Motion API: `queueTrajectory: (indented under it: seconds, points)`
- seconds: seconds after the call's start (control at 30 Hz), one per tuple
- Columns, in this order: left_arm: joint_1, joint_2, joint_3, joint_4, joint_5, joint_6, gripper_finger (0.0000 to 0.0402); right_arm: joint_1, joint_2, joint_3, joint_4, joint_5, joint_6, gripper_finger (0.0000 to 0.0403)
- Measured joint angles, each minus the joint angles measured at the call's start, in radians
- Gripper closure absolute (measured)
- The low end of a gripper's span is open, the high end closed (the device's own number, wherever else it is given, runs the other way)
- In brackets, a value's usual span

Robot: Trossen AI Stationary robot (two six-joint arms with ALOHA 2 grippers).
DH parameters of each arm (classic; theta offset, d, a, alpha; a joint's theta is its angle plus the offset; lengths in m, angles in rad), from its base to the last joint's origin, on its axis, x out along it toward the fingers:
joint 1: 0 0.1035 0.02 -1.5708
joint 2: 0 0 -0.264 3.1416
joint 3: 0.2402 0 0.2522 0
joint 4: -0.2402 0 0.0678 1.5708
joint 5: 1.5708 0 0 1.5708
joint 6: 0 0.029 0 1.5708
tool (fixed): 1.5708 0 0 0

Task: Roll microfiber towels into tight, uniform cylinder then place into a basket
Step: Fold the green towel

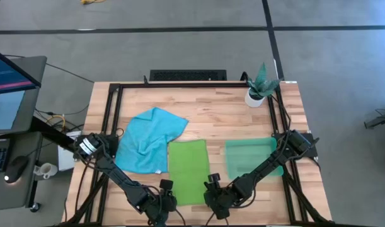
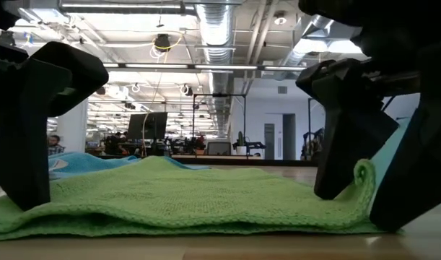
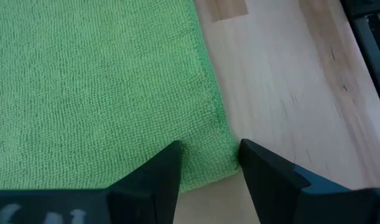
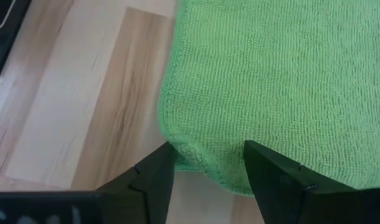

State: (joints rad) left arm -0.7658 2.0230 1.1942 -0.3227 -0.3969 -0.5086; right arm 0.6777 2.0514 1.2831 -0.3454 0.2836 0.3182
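The lime green towel (image 1: 187, 170) lies flat on the table as a long rectangle, its short edge toward the near edge. The turquoise towel (image 1: 148, 140) lies crumpled to its left. The green basket (image 1: 252, 157) stands on its right. My left gripper (image 1: 164, 203) is open at the green towel's near left corner (image 3: 224, 158). My right gripper (image 1: 215, 197) is open at its near right corner (image 4: 199, 158). Each straddles its corner, with one finger over the cloth and one over the wood. My left gripper points down at the towel's near left corner. One fingertip (image 2: 25, 198) stands on the cloth, which lies flat; the other fingertip (image 3: 264, 177) is beside the edge over the wood. My right gripper points down at the near right corner. One fingertip (image 2: 334, 189) stands on the cloth. The towel's edge (image 2: 363, 173) curls up between the two fingers, against the outer one.
A small white plant pot (image 1: 255, 96) stands at the far right corner. A black frame (image 1: 113, 120) runs around the table top. Bare wood shows beyond the towels toward the far edge. People and desks show far behind in the low view.
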Motion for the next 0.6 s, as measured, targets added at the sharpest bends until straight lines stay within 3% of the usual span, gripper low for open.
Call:
queueTrajectory:
  seconds: [0.17,0.4,0.53,0.6]
  points:
    - [0.009,0.001,-0.001,0.007,0.0,0.01,0.0306,-0.005,-0.001,0.0,-0.028,-0.019,0.074,0.0217]
    - [0.025,0.004,-0.004,0.039,-0.026,0.02,0.0386,-0.024,0.008,0.004,-0.033,-0.047,0.1,0.032]
    - [0.029,0.006,0.002,0.044,-0.046,0.017,0.0395,-0.033,0.026,0.007,-0.037,-0.079,0.1,0.0382]
    - [0.029,0.007,0.011,0.035,-0.045,0.017,0.039,-0.029,0.027,0.006,-0.036,-0.082,0.096,0.0392]
